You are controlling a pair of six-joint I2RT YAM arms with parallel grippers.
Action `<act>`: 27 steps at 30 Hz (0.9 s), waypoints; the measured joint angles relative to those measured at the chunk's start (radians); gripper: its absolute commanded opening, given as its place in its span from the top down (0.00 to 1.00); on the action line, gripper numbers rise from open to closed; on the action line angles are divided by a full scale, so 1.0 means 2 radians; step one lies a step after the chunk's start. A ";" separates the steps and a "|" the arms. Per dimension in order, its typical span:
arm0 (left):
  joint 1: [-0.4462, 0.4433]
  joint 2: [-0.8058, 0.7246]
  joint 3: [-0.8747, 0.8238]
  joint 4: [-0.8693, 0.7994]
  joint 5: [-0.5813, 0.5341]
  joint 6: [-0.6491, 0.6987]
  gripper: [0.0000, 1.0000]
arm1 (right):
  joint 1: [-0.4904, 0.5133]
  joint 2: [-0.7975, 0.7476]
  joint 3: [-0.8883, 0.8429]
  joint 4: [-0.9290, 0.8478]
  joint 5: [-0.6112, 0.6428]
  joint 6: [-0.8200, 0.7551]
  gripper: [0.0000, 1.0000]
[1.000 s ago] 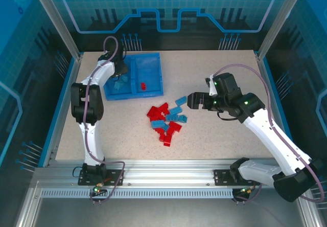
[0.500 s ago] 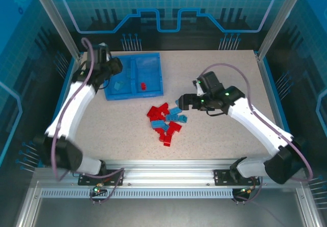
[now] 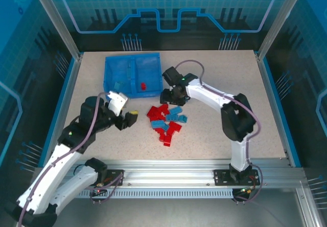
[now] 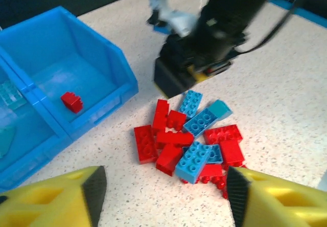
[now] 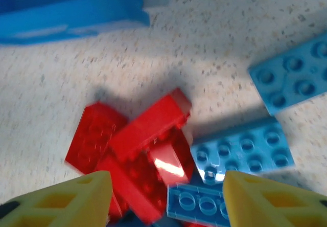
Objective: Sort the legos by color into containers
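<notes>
Top external: tray (image 3: 153, 71) long axis left-right; legos (image 3: 166, 118) jumbled, mixed headings. L gripper (image 4: 163, 191), R gripper (image 5: 166, 196) jaws spread, empty.

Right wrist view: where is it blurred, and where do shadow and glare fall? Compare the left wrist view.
Right wrist view: red bricks smeared, one with a white glint, shadow on the table behind them. Left wrist view: right gripper blurred, blue bricks sharp.

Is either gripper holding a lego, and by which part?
Nothing is held. The left gripper is open and empty; the right gripper hangs over the legos, jaws apart.
</notes>
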 measured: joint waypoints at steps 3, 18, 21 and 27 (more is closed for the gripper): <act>0.000 -0.030 -0.007 -0.003 0.009 0.038 0.11 | 0.002 0.049 0.047 -0.011 0.007 0.019 0.39; 0.000 -0.030 -0.032 -0.001 0.019 0.091 0.01 | 0.014 0.126 0.106 -0.050 0.023 0.080 0.62; 0.000 -0.028 -0.033 0.000 0.019 0.091 0.01 | 0.014 0.135 0.109 -0.050 0.025 0.083 0.64; 0.000 -0.028 -0.039 0.006 0.018 0.091 0.01 | 0.014 0.136 0.111 -0.051 0.036 0.082 0.79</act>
